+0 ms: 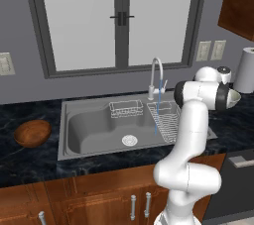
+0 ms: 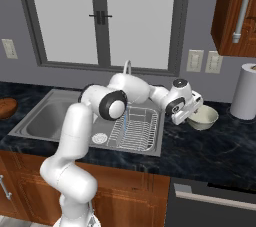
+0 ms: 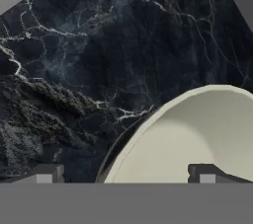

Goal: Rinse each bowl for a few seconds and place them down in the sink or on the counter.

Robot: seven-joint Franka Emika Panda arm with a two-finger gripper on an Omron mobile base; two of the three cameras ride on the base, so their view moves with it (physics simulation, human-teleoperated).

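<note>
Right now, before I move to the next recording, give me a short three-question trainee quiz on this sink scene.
1. True or false: the cream bowl sits on the counter to the right of the sink.
2. Multiple choice: where is the wooden bowl? A) in the basin B) on the counter left of the sink C) on the wire rack
3. Short answer: is the hand open or shut, and which bowl is it at?

Key
1. True.
2. B.
3. Open; it straddles the rim of the cream bowl, one fingertip inside the bowl and the other outside, not yet closed on it.
</note>
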